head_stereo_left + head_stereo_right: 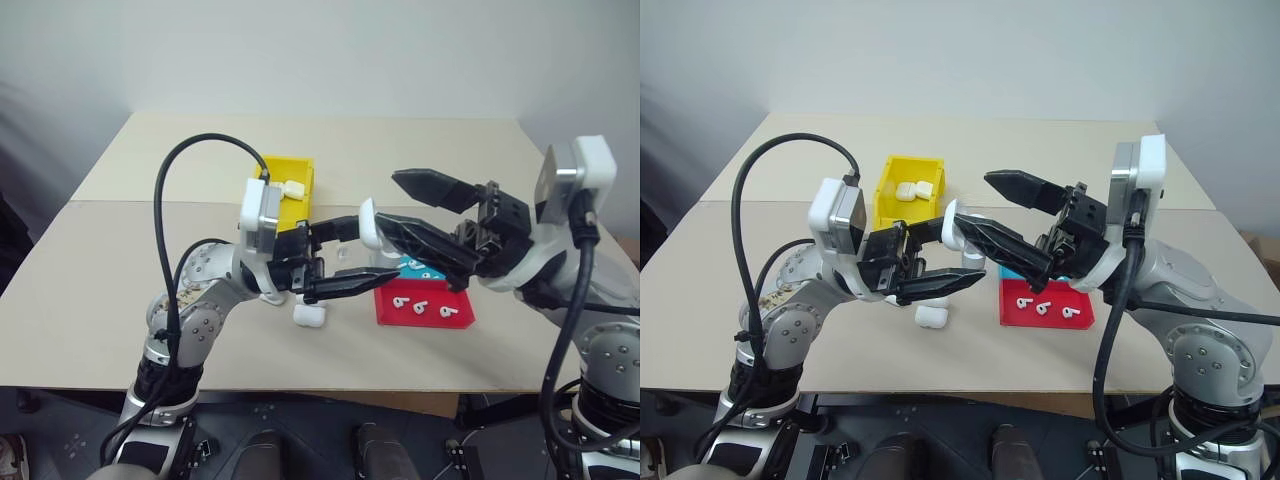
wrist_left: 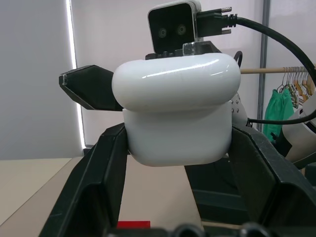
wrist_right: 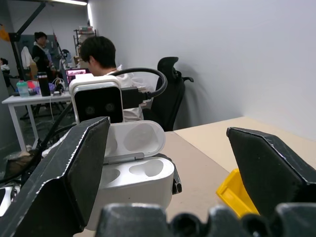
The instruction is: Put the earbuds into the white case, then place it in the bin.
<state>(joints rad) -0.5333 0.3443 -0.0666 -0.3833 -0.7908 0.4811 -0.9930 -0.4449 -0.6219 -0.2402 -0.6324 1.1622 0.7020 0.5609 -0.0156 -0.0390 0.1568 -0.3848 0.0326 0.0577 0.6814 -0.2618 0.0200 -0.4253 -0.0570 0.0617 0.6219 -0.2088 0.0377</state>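
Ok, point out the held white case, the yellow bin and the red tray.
white case (image 2: 177,131), left wrist view, lower shell front.
yellow bin (image 1: 890,180), right eye view, left wall.
red tray (image 1: 385,310), left eye view, bare left corner.

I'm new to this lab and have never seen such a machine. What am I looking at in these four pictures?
A two-armed robot stands at a table. Two pictures come from its head, one from each wrist. The left claw is shut on the white case, lid flipped up, both wells empty. The right claw stands open around it. On the table: a yellow bin holding closed cases, a red tray with earbuds, a spare case. A seated person shows in the right wrist picture.
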